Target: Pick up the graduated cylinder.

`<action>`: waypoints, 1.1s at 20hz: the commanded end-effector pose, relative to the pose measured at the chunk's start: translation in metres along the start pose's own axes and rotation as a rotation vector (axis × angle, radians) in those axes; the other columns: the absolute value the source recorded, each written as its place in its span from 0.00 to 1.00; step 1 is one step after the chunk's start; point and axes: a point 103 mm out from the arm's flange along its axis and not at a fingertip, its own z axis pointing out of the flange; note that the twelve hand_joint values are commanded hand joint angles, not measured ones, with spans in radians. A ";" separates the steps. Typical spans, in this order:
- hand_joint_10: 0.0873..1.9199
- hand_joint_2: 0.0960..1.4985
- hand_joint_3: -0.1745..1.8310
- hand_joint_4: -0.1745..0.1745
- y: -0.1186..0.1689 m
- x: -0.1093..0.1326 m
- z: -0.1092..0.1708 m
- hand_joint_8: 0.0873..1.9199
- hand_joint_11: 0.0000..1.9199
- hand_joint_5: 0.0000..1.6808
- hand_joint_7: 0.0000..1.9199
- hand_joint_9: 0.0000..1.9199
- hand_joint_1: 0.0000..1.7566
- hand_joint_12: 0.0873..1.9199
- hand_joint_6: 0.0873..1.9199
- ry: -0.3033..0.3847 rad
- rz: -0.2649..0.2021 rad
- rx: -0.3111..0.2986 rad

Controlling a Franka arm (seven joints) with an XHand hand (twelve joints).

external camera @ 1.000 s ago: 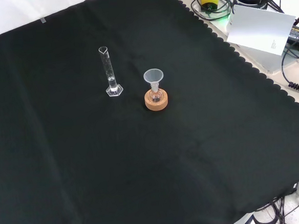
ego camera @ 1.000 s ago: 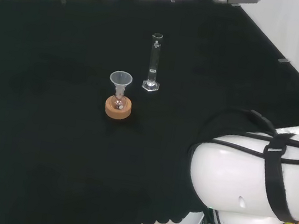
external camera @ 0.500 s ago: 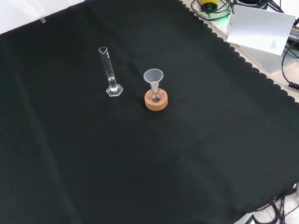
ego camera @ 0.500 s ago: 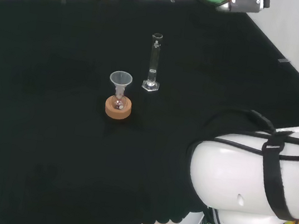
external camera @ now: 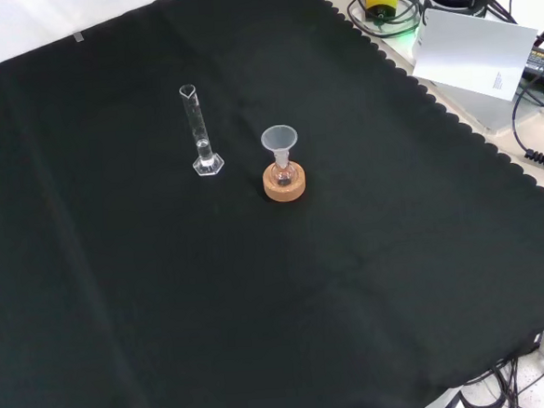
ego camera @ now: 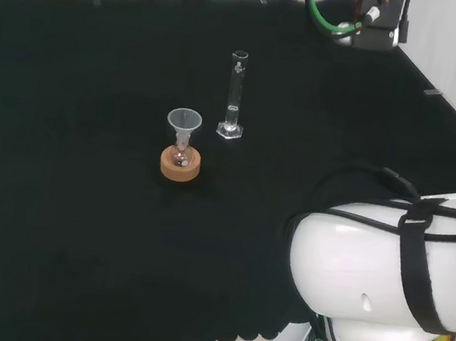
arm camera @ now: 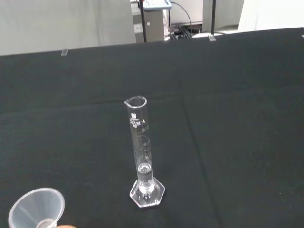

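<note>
The hand (ego camera: 366,20) has come lower toward the tall clear glass graduated cylinder (ego camera: 234,94) but remains well apart; whether its fingers are spread or curled, I cannot tell.

My big link (ego camera: 385,271) at five o'clock in the head view is glossy white and rounded, with two small dimples in its shell. Black straps and thin black cables cross it. At one o'clock, my wrist end (ego camera: 354,14) is white with a dark block, a green cable and red wires.
</note>
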 end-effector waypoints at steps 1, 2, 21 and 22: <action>0.28 0.60 0.21 0.35 0.032 -0.022 0.060 0.31 0.21 0.36 0.22 0.32 0.41 0.67 0.01 0.051 -0.012 0.010; 0.27 0.57 0.23 0.35 0.038 -0.024 0.069 0.31 0.22 0.36 0.23 0.33 0.44 0.66 0.01 0.060 -0.019 0.007; 0.17 0.38 0.42 0.30 0.116 -0.021 0.202 0.32 0.39 0.34 0.31 0.48 0.55 0.59 0.22 0.230 -0.077 0.051; 0.18 0.38 0.42 0.29 0.116 -0.021 0.206 0.32 0.39 0.33 0.31 0.48 0.56 0.59 0.22 0.241 -0.078 0.048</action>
